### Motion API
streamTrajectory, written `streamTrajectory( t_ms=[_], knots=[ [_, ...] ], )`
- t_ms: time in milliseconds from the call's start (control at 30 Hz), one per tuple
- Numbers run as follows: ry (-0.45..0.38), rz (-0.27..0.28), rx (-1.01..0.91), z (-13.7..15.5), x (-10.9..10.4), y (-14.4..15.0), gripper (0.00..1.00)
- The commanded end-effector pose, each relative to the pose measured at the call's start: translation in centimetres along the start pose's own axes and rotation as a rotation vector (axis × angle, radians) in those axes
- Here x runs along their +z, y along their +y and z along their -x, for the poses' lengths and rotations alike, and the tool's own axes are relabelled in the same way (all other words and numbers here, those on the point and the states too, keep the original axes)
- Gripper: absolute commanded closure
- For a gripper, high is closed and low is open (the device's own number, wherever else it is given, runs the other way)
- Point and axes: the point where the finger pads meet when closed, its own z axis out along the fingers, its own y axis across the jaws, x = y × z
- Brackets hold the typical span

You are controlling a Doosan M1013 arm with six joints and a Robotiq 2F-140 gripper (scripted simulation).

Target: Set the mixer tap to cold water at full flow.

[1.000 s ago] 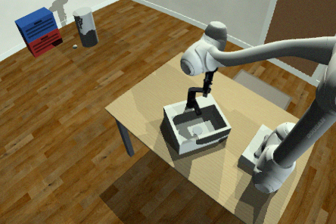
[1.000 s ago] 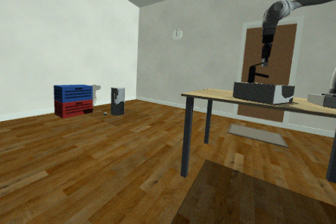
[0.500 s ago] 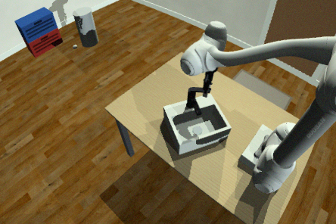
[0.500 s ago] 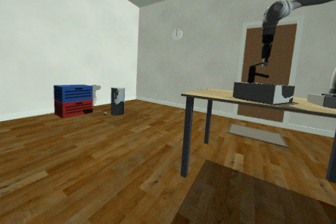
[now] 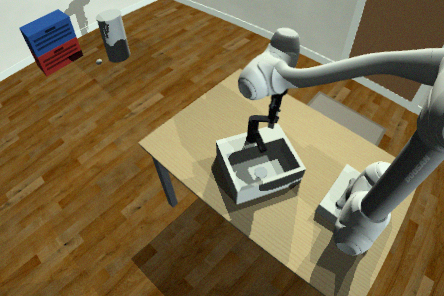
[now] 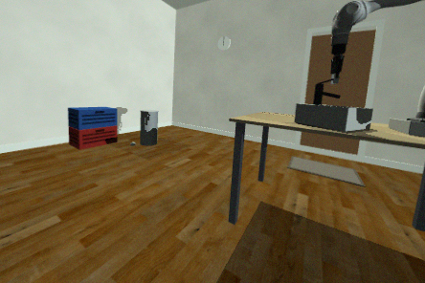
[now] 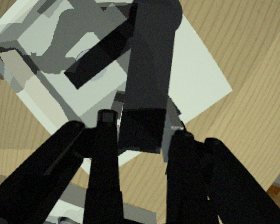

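Gripper (image 7: 143,136): was clamped on the end of the lever (image 7: 149,66).
Lever: stood raised atop the tap (image 5: 254,132), at the back of the sink (image 5: 240,190).
Sink: sat on the table (image 5: 185,140).

Top looks down, exterior sideways from afar, wrist close, perhaps downward; all share the sink (image 5: 260,167).

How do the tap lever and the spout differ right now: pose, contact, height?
The lever sits at the top of the tap, with the claw shut on its end; the spout sits lower and nothing touches it. In the wrist view the lever runs away from the claw as a thick bar, while the spout crosses at an angle beneath it. Both are dark and reach out from the same tap column at the sink.
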Motion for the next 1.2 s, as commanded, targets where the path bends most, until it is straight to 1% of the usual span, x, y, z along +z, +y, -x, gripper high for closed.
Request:
streamTrajectory(
  t_ms=[0,567,600,1167],
  knots=[
    [0.002,0.0,-0.002,-0.27,-0.2,0.11,1.0],
    [0.002,0.0,-0.002,-0.27,-0.2,0.11,1.0],
    [0.002,0.0,-0.002,-0.27,-0.2,0.11,0.58],
    [0.002,0.0,-0.002,-0.27,-0.2,0.11,0.58]
  ],
)
